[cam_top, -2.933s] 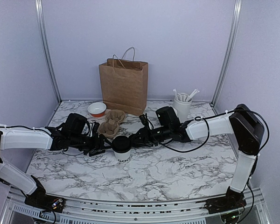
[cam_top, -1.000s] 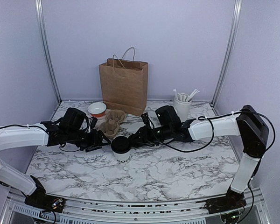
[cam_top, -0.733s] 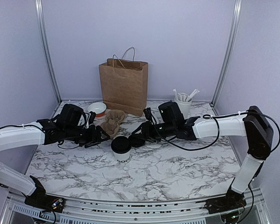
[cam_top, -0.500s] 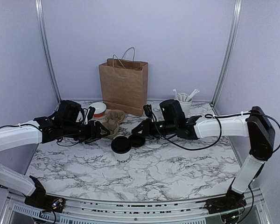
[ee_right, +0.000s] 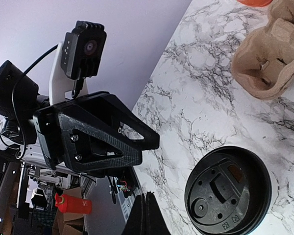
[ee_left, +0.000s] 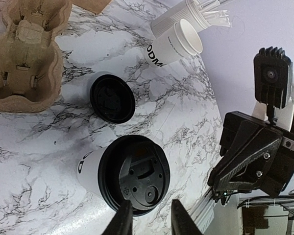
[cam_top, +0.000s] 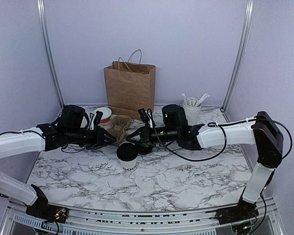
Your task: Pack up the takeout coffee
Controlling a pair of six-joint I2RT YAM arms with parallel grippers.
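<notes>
The takeout coffee is a white paper cup (cam_top: pixel 128 163) with dark lettering, standing on the marble table with a black lid (cam_top: pixel 127 151) on it. It also shows in the left wrist view (ee_left: pixel 89 169) and the right wrist view (ee_right: pixel 229 189). My left gripper (cam_top: pixel 109 138) is open and empty, held above the table just left of the cup; its fingertips (ee_left: pixel 121 221) are higher than the lid and clear of it. My right gripper (cam_top: pixel 131 138) is shut and empty, held above and just behind the cup (ee_right: pixel 147 215).
A second black lid (cam_top: pixel 144 148) lies loose right of the cup. A brown pulp carrier (cam_top: pixel 118 128) and a red bowl (cam_top: pixel 102 115) stand behind. A brown paper bag (cam_top: pixel 130 90) is at the back. A cup of stirrers (cam_top: pixel 191 108) and another lettered cup (ee_left: pixel 174 45) are back right.
Both grippers have drawn back from the lidded cup and risen. The right gripper has then swung left over the cup. The cup has stayed in place.
</notes>
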